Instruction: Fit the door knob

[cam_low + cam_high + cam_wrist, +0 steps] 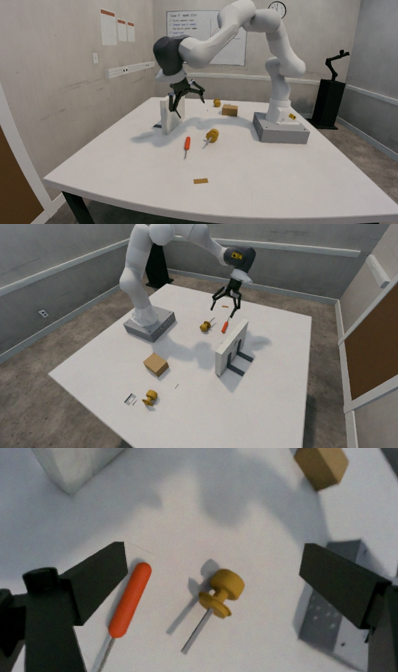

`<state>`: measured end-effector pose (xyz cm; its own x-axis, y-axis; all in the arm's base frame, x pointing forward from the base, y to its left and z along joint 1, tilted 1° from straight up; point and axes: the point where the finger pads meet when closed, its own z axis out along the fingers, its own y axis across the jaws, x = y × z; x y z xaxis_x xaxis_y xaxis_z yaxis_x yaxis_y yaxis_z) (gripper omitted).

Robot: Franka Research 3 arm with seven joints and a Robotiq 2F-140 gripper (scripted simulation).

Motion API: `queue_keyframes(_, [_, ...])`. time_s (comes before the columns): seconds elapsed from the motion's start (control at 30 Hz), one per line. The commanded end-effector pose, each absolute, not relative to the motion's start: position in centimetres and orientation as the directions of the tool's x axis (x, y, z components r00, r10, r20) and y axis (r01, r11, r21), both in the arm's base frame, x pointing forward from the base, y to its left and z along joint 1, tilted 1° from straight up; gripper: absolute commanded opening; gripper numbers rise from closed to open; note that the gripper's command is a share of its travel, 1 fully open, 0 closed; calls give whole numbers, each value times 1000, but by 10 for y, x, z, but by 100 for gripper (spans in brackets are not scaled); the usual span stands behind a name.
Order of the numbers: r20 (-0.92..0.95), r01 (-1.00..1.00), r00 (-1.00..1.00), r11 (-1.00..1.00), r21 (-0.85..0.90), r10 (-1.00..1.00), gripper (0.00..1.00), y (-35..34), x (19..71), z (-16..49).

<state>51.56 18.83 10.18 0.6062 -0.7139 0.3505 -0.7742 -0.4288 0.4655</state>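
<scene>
- My hand [222,312] [192,109] [213,558] is spread fully open above the desk [193,410] [140,186] [260,648], with nothing in its grip.
- The door knob with the spindle [205,326] [212,135] [226,584] lies on the desk below my hand; in the wrist view it sits between my open fingers, touching neither.
- In that view the red screwdriver [224,326] [187,143] [131,600] lies left of the knob.
- The upright wooden panel [231,343] [172,116] [80,465] stands apart from the knob, its latch unfilled by that spindle.
</scene>
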Motion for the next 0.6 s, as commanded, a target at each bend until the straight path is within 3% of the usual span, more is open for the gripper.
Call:
queue_keyframes(0.0, [416, -894, 423, -296, 337, -805, 100, 192, 517, 102])
queue_keyframes(0.17, [416, -894, 423, -296, 337, -805, 100, 192, 517, 102])
queue_keyframes(0.2, [427, -939, 312, -208, 273, -849, 100, 190, 511, 103])
queue_keyframes(0.4, [427, -939, 312, -208, 273, -849, 100, 190, 511, 103])
queue_keyframes(0.43, [427, -973, 186, -105, 207, -885, 100, 188, 505, 103])
queue_keyframes(0.57, [427, -973, 186, -105, 207, -885, 100, 188, 505, 103])
